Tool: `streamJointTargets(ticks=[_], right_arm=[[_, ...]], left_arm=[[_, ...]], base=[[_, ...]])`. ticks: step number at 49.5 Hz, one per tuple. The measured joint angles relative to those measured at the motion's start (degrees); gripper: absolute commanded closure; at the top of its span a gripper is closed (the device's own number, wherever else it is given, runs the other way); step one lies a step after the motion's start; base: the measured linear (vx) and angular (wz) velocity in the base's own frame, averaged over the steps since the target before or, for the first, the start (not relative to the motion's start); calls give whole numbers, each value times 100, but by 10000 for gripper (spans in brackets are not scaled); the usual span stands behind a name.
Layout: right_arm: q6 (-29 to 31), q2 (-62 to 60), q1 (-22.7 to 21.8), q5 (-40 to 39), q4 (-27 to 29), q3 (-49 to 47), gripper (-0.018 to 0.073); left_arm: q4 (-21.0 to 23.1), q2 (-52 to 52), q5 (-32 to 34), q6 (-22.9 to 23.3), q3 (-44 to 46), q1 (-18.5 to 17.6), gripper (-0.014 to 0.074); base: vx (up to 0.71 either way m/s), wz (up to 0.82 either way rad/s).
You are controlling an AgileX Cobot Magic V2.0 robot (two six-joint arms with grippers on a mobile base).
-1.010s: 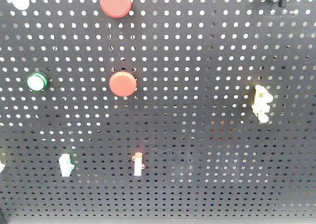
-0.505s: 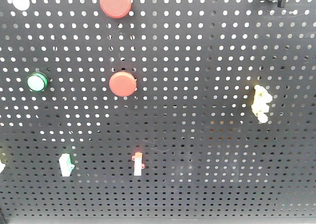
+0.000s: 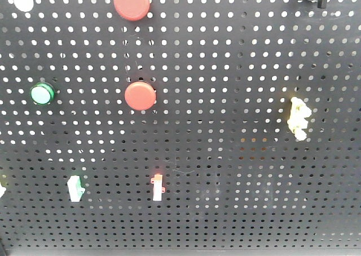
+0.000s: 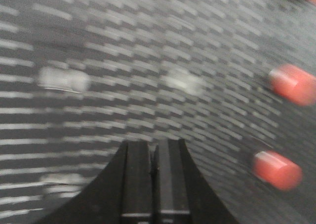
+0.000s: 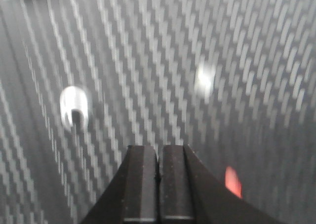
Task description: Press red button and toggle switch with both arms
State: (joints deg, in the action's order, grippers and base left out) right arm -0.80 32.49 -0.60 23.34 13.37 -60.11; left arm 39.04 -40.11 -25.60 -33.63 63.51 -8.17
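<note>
Left gripper [image 4: 153, 149]: fingers pressed together. Right gripper [image 5: 158, 152]: same, pads touching. Both wrist views are blurred and face the pegboard [image 3: 225, 53]. The left wrist view has three red blobs [image 4: 293, 84] at its right edge, can't tell which button is which. Front view: red button [image 3: 132, 2] at the board's top edge, smaller red button [image 3: 140, 95] straight below it, green button [image 3: 42, 93] further left, red-white switch [image 3: 158, 187] lower down.
</note>
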Motion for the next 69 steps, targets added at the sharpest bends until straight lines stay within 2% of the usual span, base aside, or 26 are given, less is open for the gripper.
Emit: streamJointTargets(ticks=[3,4,8,11,15,22,30,47,64,69], right_arm=[[221,73,0,136,160,0,562],[309,106,0,158,214,0,562],[630,247,0,265,564,0,562],[881,326,0,292,812,0,562],[1261,402,0,310,1132,6,562],[1781,443,0,322,1422,6,562],[1929,445,0,317,1458,6,562],[1946,445,0,312,1458,6,562],[1946,445,0,331,1458,6,562],[1985,445,0,471,1463,6,562]], left_arm=[[1071,-282,-381,-1064,171,-185,594],[1590,-442,-536,-1652,267,-249,594],[2695,-886,-1074,-2920,525,-443,594],[3337,-1298,-1297,-3403,784,-564,594],[3691,-1829,-1340,-3670,1177,-705,594],[3768,-2669,-1459,-3747,1857,-1001,594],[3779,-3326,-1609,-3749,2451,-1276,594],[3748,-3736,-793,-3749,2704,-1305,594],[3679,-3853,-894,-3749,2797,-1349,594],[3418,-3806,-1205,-3749,2791,-1343,594]], base=[[0,0],[0,0],[0,0],[0,0],[0,0],[0,0],[0,0],[0,0],[0,0],[0,0]])
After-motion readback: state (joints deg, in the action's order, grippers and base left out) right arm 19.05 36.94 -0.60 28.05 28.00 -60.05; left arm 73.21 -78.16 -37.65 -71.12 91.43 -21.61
